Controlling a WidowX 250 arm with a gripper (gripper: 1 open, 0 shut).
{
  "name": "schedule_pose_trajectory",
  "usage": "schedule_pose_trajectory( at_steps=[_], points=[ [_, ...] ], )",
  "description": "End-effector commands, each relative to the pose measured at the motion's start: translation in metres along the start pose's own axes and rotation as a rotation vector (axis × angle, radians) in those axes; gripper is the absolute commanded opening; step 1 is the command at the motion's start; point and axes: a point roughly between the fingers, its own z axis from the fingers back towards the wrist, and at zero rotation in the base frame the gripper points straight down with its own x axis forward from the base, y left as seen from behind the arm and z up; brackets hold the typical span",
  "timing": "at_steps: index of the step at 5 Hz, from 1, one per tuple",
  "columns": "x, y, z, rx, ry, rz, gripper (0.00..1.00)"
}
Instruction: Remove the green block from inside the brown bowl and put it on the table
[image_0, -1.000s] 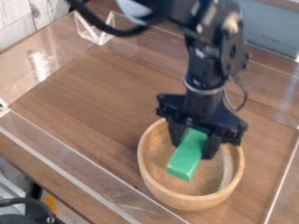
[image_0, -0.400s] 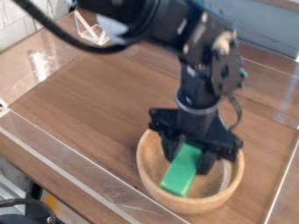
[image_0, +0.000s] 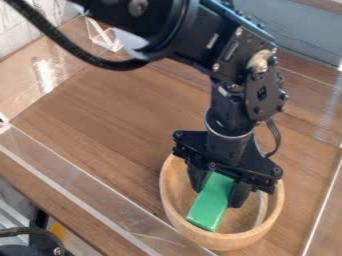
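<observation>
Dark wood-grain table (image_0: 100, 130) with low clear walls, pale floor beyond at top. Bowl (image_0: 175, 193) on table near lower right, light brown, thick rim, far wider than block. Black arm entering from top left, wrist vertical, gripper (image_0: 225, 184) pointing straight down into bowl.

Compared with a second ago: arm lower in view and shifted toward camera, gripper dropped deeper over bowl centre, now dipping below rim level. Block (image_0: 211, 205) sat further up and right in bowl then; now nearer front wall, leaning steeply, upper end between fingers, lower end on bowl floor below and ahead of fingertips. Little further motion over last half second. Judged: descent finished, block already gripped, lift not started.

Fingers (image_0: 243, 189) spread part way, straddling upper end of block on both sides. Pads press block.

Block: bright green, flat-sided bar, plain, one long face lit, upper end hidden by fingers. Entirely inside bowl, none on table yet.
</observation>
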Motion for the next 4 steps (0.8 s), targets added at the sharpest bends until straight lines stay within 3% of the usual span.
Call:
schedule_pose_trajectory(
  at_steps=[1, 3, 4],
  points=[
    [0.011, 0.005, 0.02, -0.029, -0.045, 0.036, 0.0],
    [0.015, 0.034, 0.051, -0.057, -0.058, -0.012, 0.0],
    [0.019, 0.069, 0.056, -0.034, -0.066, 0.099, 0.0]
  ],
)
